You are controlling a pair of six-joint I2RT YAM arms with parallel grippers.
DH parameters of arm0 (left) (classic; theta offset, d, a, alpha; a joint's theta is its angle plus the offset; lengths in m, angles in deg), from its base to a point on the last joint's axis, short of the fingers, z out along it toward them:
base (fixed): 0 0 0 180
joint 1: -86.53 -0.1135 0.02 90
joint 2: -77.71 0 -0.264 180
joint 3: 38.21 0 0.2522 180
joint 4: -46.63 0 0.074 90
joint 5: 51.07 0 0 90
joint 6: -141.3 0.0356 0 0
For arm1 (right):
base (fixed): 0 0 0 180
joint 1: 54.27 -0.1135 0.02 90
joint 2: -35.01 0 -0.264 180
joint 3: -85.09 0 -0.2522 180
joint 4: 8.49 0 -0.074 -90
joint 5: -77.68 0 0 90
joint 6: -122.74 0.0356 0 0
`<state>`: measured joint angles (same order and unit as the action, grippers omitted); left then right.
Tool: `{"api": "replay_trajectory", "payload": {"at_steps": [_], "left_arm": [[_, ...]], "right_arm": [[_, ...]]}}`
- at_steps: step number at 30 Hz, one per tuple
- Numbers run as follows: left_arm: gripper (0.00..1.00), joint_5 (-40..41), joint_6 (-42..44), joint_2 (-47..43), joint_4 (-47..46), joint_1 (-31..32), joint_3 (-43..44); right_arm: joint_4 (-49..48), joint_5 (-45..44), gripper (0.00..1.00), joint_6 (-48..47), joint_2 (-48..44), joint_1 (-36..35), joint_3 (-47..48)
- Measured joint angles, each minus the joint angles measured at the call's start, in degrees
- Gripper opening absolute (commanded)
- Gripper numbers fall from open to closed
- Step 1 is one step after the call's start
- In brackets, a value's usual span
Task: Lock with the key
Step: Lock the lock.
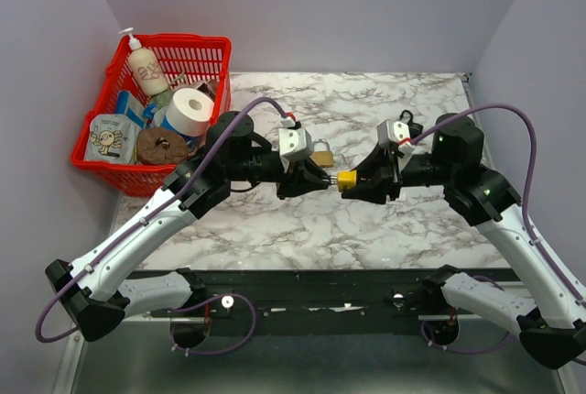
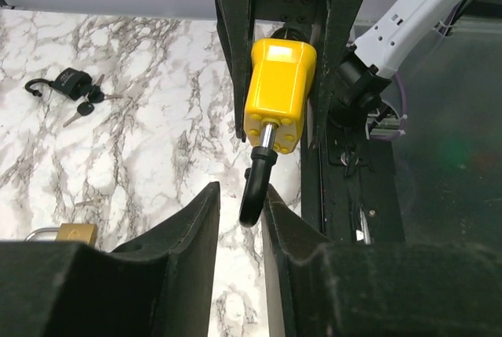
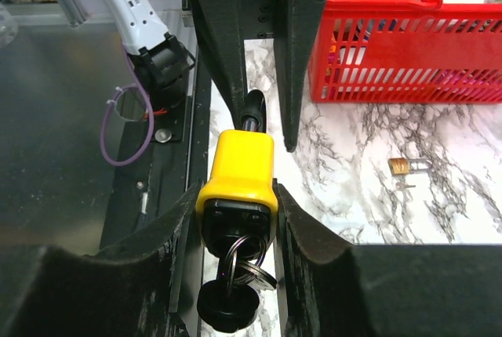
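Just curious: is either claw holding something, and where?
The right gripper clamps the yellow padlock by its body; the left gripper flanks its shackle, grip unclear.

The yellow padlock (image 1: 347, 180) is held level in mid-air, its sides clamped in the right gripper (image 3: 238, 196). In the top view its black shackle (image 2: 255, 188), on a silver stem, points to 9 o'clock. At the 3 o'clock end, a black-headed key (image 3: 227, 306) on a steel ring (image 3: 245, 262) sits at the keyhole.
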<state>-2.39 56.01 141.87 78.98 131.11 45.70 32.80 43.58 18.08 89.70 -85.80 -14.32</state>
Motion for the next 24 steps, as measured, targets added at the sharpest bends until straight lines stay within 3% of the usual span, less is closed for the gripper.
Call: {"api": "replay_trajectory", "payload": {"at_steps": [3,5,8,9,10,11,12,15,20,24], "left_arm": [[0.40,0.04,0.17,-0.31,0.02,0.00,0.00],[0.36,-0.04,0.44,-0.31,0.04,0.00,0.00],[0.14,-0.68,0.92,-0.31,0.24,0.00,0.00],[0.00,-1.05,1.11,-0.31,0.44,0.04,0.00],[0.00,-1.55,1.53,-0.31,0.52,0.07,0.02],[0.00,-1.92,1.57,-0.33,0.79,0.07,0.02],[0.00,-2.36,1.99,-0.33,0.96,0.07,0.04],[0.00,-2.47,1.92,-0.33,1.75,-0.07,0.24],[0.00,-1.27,2.40,0.61,6.25,-1.20,1.66],[0.00,-0.17,3.63,1.36,10.03,-2.05,3.30]], "right_arm": [[-0.81,0.85,0.01,0.79,0.00,0.00,-0.22],[-0.96,1.25,0.01,1.20,0.00,0.00,-0.24],[-1.01,1.40,0.01,1.27,0.04,0.02,-0.24],[-1.09,1.31,0.01,1.29,0.07,0.04,-0.24],[-1.14,1.20,0.02,1.29,0.13,0.09,-0.24],[-1.22,1.20,0.10,1.27,0.20,0.11,-0.24],[-1.25,1.18,0.32,1.29,0.33,0.15,-0.24],[-0.90,1.27,0.65,0.98,0.92,0.15,-0.20],[5.03,1.03,0.80,-2.69,3.54,-0.02,2.67],[11.04,-0.28,0.83,-7.56,5.49,-0.02,4.42]]}}
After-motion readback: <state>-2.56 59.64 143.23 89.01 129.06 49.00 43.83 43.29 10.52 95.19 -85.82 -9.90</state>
